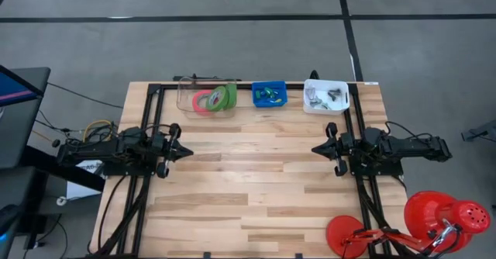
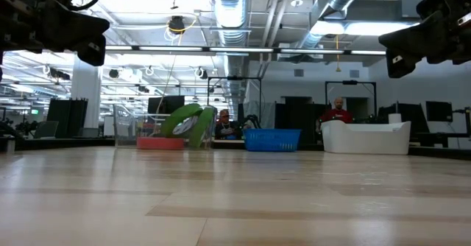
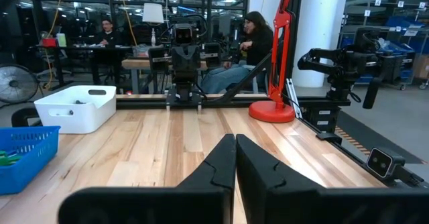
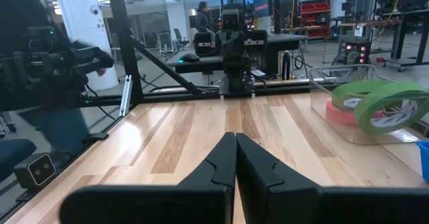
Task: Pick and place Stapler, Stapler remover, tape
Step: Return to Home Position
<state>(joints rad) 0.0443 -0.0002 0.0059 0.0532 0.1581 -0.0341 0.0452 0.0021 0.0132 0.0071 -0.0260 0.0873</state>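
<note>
Three tape rolls lie in a clear bin (image 1: 203,96) at the far edge: a pink-red roll (image 1: 204,102) flat on the bottom and two green rolls (image 4: 392,106) leaning on it. Beside it stand a blue basket (image 1: 269,94) with small green and blue pieces and a white bin (image 1: 326,96) with grey metal pieces. Which of these are the stapler and the stapler remover I cannot tell. My left gripper (image 1: 187,151) hovers shut at the table's left side and my right gripper (image 1: 316,149) shut at its right side. They point level at each other, well short of the bins.
A red lamp (image 1: 434,216) with a round base (image 1: 346,236) stands at the near right corner. Bare wooden boards (image 1: 256,181) lie between the two grippers. People sit at desks (image 3: 251,39) in the room beyond the table.
</note>
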